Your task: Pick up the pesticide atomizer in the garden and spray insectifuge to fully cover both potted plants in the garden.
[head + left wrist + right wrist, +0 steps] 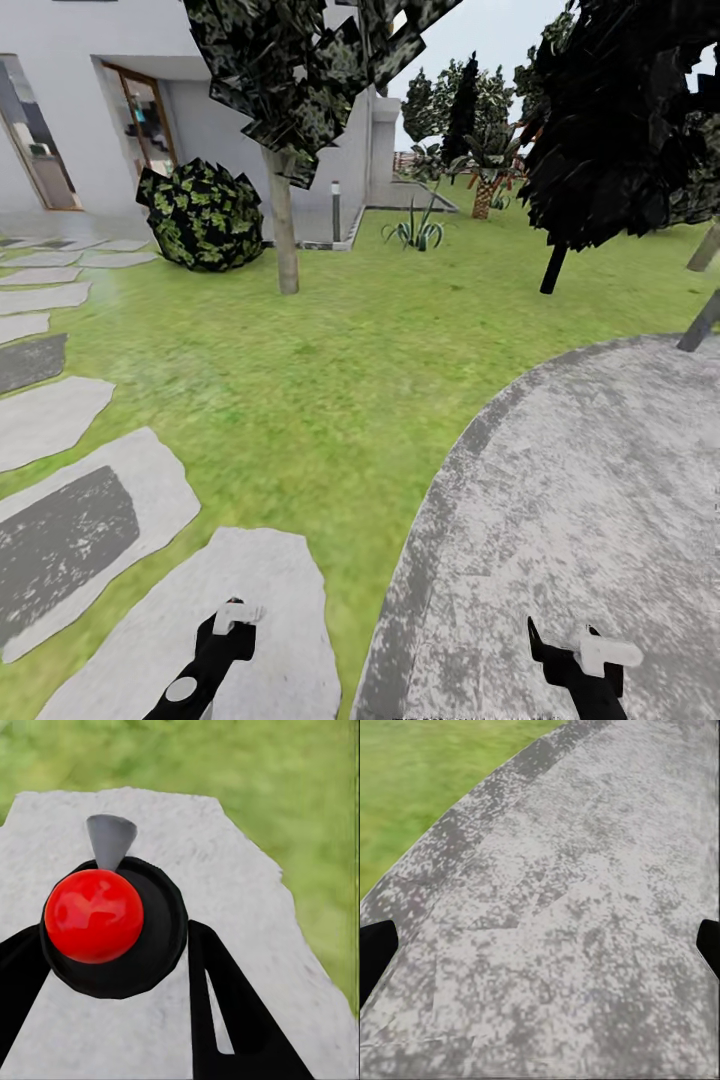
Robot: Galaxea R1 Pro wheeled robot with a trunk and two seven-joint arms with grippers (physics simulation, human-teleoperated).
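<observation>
The left gripper (112,967) clamps the pesticide atomizer (105,922) over a stepping stone (247,907): seen end-on, black collar, red cap, grey nozzle at 12 o'clock. The right gripper (540,945) hangs spread over the patio (570,870).

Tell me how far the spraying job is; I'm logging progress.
Done: the sprayer looks picked up, sitting between the fingers of the left gripper. In hand: the robot stands at the edge of the stone patio, right gripper open and empty. Left: spraying both plants.
</observation>
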